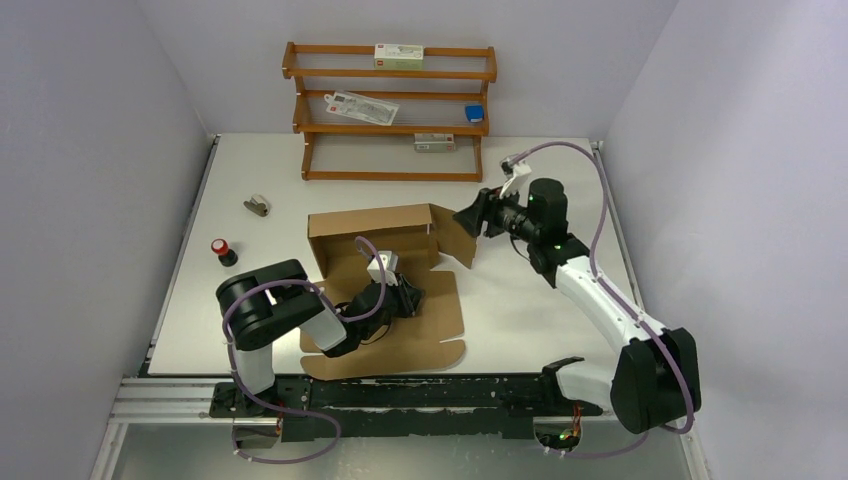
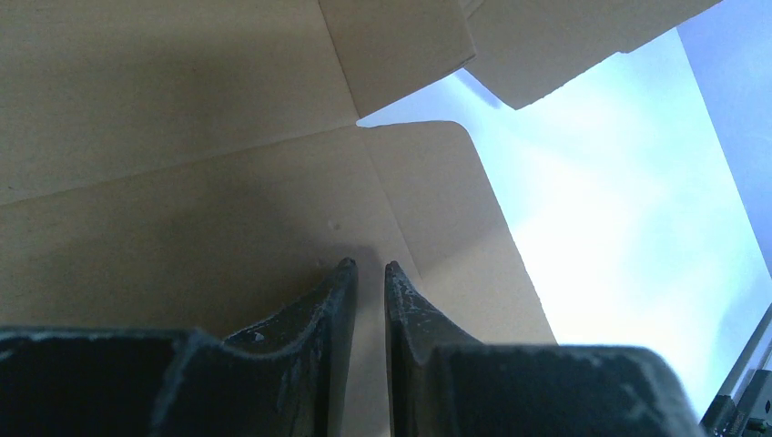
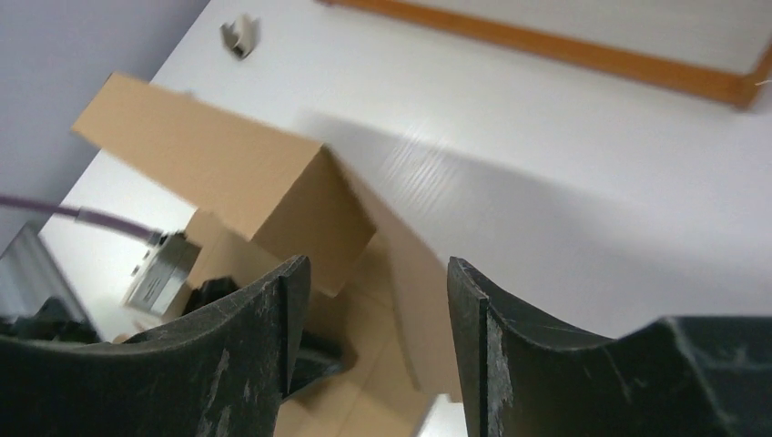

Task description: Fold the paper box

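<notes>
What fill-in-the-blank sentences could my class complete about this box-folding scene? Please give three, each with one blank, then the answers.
1. The paper box is made of brown ____.
2. The left gripper presses down on the box's flat ____ panel.
3. The right gripper has its jaws ____, beside the raised right flap.

Missing words: cardboard; base; open

Right gripper (image 3: 378, 309) at six o'clock, jaws parted, nothing between. Paper box (image 3: 273, 196) at nine o'clock, back wall raised. Small metal clip (image 3: 239, 36) at eleven o'clock on white table (image 3: 564, 173).
</notes>
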